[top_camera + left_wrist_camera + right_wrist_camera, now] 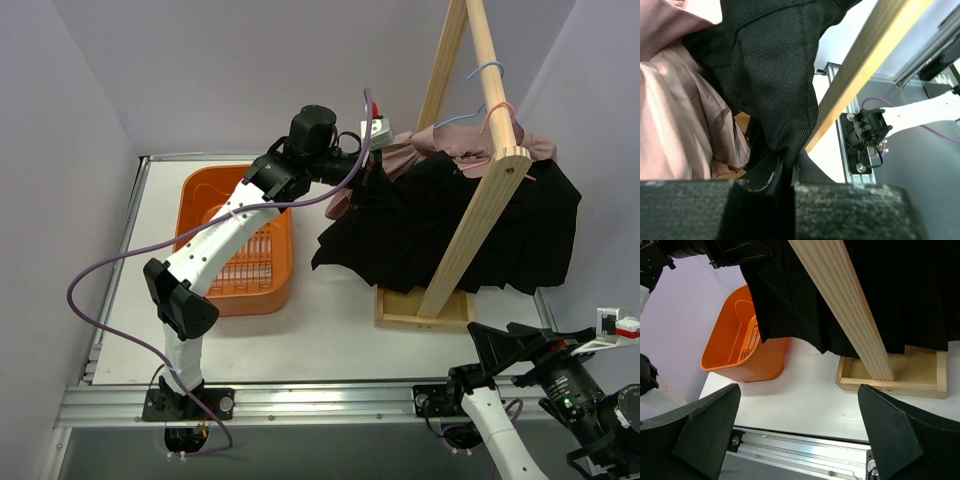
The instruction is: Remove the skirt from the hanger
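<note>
- Right gripper [799, 405] sat nearest me, raised high at the near right edge of the table [330, 310]. Its jaws stood wide apart with nothing between them, and it was well apart from the skirt.
- Past it, the wooden rack [470, 235] stood on the right half of the table. The orange basket [240, 270] lay to the left of it; I could see no garment in it.
- The skirt [400, 230], black and pleated, hung from the top of the rack. Its hem draped down on both sides of the slanted post, just above the rack's base.
- Left gripper [790, 172] was reached out far, at the skirt's upper left edge. In the wrist view its jaws were closed on a bunched fold of the black cloth, which ran straight up out of the pinch. A pink cloth [670, 100] lay just beside that fold, outside the jaws as far as I could tell.
- At the far top, the hanger [492, 108] was hooked on the rack's upper beam, with the skirt's waist gathered under it.
- My read: the grip was made and nothing more. The skirt was not yet off the hanger, so the pull free and the set-down were both left to do.
</note>
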